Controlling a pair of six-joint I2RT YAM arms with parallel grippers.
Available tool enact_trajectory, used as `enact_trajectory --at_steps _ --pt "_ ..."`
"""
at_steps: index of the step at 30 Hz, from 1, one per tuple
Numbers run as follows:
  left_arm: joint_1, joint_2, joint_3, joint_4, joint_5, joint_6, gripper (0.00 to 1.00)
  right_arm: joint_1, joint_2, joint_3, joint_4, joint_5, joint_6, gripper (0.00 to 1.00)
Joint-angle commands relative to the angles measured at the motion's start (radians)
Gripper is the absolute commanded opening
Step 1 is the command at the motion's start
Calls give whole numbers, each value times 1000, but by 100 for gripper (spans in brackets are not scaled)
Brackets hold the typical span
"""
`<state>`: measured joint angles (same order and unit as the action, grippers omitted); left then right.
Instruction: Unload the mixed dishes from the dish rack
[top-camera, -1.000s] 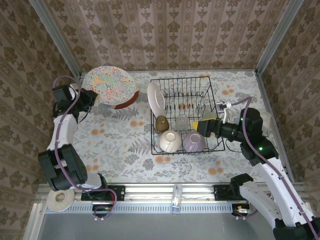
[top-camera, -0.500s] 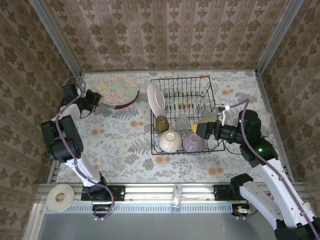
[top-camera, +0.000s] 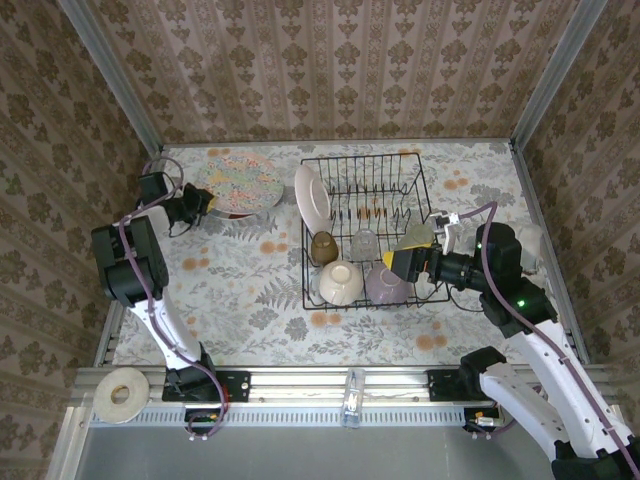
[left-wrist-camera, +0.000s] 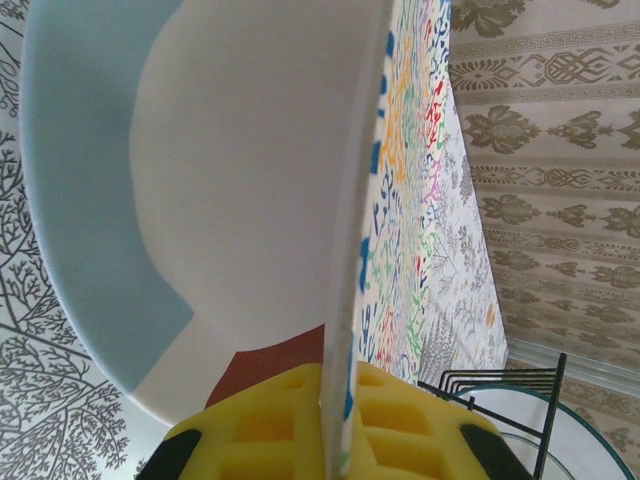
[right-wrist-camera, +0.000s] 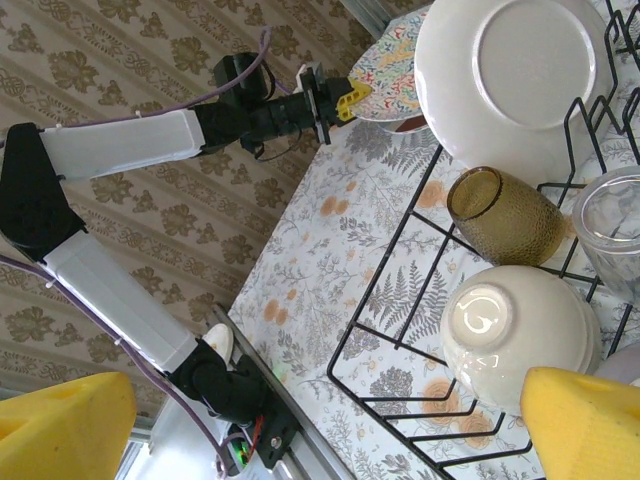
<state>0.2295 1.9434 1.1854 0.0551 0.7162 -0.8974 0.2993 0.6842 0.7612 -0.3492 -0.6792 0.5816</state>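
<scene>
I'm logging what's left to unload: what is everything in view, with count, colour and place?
dish rack: one, black wire, table's middle-right
white plate: one, upright, rack's far-left corner
amber cup: one, brown, in rack
clear glass: one, beside amber cup
cream bowl: one, rack's near row
lilac bowl: one, beside cream bowl
pale-green cup: one, rack's right side
patterned plate: one, multicoloured, far left
tape roll: one, white, near-left rail
table: one, floral
left hand: shut on patterned plate's rim
right hand: open, over rack's right side
</scene>
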Motion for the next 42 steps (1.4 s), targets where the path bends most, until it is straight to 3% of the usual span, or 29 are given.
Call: enact_trajectory --at_steps 1,19,28,37,42 --pt "0 5 47 66 46 -8 4 9 -15 -12 -28 28 -6 100" --pt "14 78 110 36 43 1 28 29 -26 -24 -33 53 2 100" --pt "31 70 143 -52 7 31 57 37 -32 -26 -31 59 2 100" --pt "43 46 187 -158 -35 84 97 50 -41 -30 -29 67 7 100" --pt "52 8 201 -252 -116 112 100 54 -43 -28 -33 76 8 100"
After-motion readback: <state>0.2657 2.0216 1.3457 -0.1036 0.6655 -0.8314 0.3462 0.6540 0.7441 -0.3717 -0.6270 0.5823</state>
